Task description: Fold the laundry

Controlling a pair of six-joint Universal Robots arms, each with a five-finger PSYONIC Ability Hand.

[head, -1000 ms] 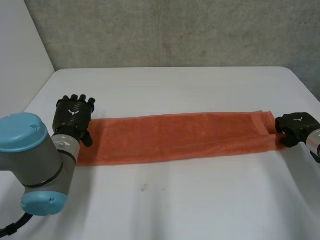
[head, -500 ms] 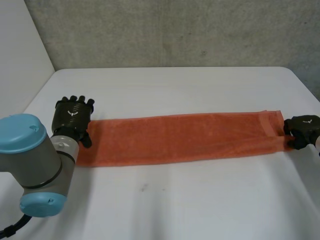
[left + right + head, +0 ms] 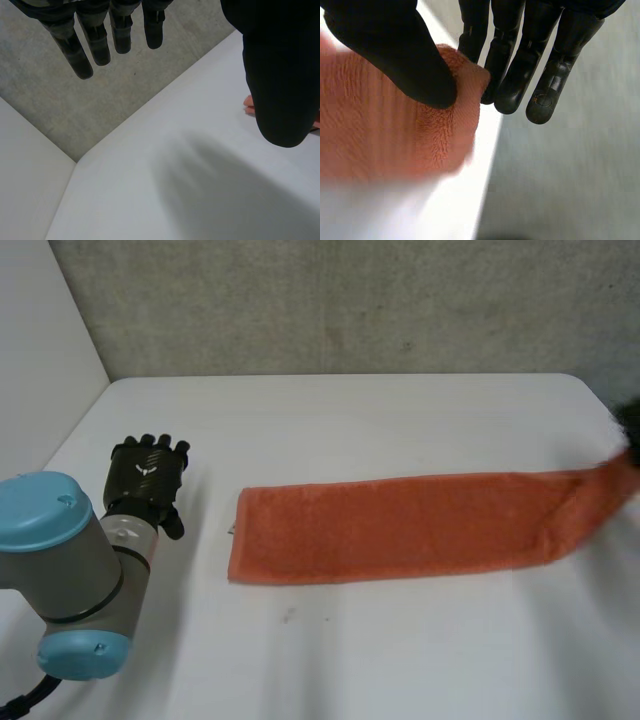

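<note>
Across the middle of the table (image 3: 330, 660) lies the long orange towel (image 3: 400, 527), soft, light and floppy I'd judge, its right end pinched under the thumb of my right hand (image 3: 512, 75), my left hand (image 3: 148, 472) relaxed and empty near the free end, whose corners I'd grip.

The orange towel (image 3: 400, 525), a long narrow terry strip, lies flat across the white worktop (image 3: 350, 420), its right end raised off the surface.
</note>
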